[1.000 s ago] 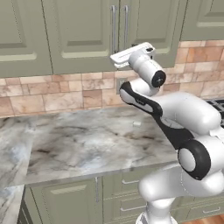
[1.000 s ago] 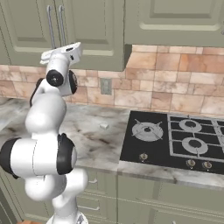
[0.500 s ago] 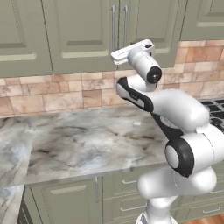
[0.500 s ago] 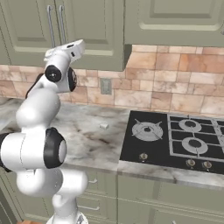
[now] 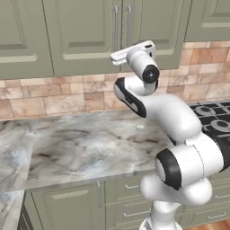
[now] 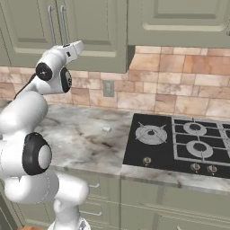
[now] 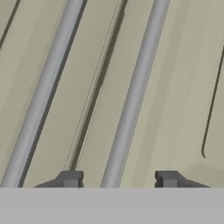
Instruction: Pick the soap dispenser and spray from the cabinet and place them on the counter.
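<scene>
The olive-green cabinet point(image 5: 81, 40) point(image 6: 94, 31) has both doors closed, so the soap dispenser and the spray are hidden. My arm reaches up to the door seam, with the hand point(image 5: 134, 50) point(image 6: 72, 48) against the two bar handles point(image 5: 129, 22). In the hand view my gripper point(image 7: 119, 178) stands open astride the right-hand handle point(image 7: 135, 96). That bar runs between the fingertips point(image 7: 70, 177) with a gap on each side. The other handle point(image 7: 41, 96) lies to the left of the seam. The marble counter point(image 5: 81, 143) point(image 6: 85, 134) stretches below.
A black stovetop point(image 6: 179, 139) point(image 5: 215, 117) sits at the counter's right end. A small white object point(image 6: 106, 129) point(image 5: 140, 127) lies on the counter near the backsplash. A wall outlet point(image 6: 108, 88) is set in the tiles. Lower drawer cabinets point(image 5: 72, 206) run under the counter.
The hand has risen a little and pushed in toward the cabinet doors, with the arm stretching forward. That move was spread out; the arm has kept shifting since.
</scene>
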Motion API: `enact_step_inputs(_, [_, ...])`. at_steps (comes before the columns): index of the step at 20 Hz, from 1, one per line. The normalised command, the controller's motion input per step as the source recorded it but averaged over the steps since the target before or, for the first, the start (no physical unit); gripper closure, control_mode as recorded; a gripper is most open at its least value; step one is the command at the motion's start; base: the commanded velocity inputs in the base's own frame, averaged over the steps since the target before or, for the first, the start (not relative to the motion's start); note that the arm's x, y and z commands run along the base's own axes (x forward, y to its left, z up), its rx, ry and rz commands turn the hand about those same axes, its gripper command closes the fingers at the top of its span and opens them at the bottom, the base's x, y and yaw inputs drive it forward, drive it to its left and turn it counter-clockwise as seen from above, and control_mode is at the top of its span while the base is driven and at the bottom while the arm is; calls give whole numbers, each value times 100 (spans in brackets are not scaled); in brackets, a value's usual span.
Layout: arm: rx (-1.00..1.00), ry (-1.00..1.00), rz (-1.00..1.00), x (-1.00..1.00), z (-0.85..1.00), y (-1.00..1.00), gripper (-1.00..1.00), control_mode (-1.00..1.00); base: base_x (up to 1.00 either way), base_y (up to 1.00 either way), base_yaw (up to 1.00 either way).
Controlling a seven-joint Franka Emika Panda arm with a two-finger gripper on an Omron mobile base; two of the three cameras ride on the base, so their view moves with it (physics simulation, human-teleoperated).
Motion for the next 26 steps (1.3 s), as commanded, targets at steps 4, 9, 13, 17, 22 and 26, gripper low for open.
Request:
enact_step_inputs(4, [0,0,0,0,0,0,100,-100,0,0,0])
enact_step_inputs(9, [0,0,0,0,0,0,100,-100,0,0,0])
enact_step_inputs(13, [0,0,0,0,0,0,100,-100,0,0,0])
enact_step_inputs(17, [0,9,0,10,1,-1,100,-100,0,0,0])
enact_step_inputs(22, [4,13,0,-1,21,-11,100,-100,0,0,0])
enact_step_inputs(26, [8,11,1,-14,28,-25,100,-100,0,0,0])
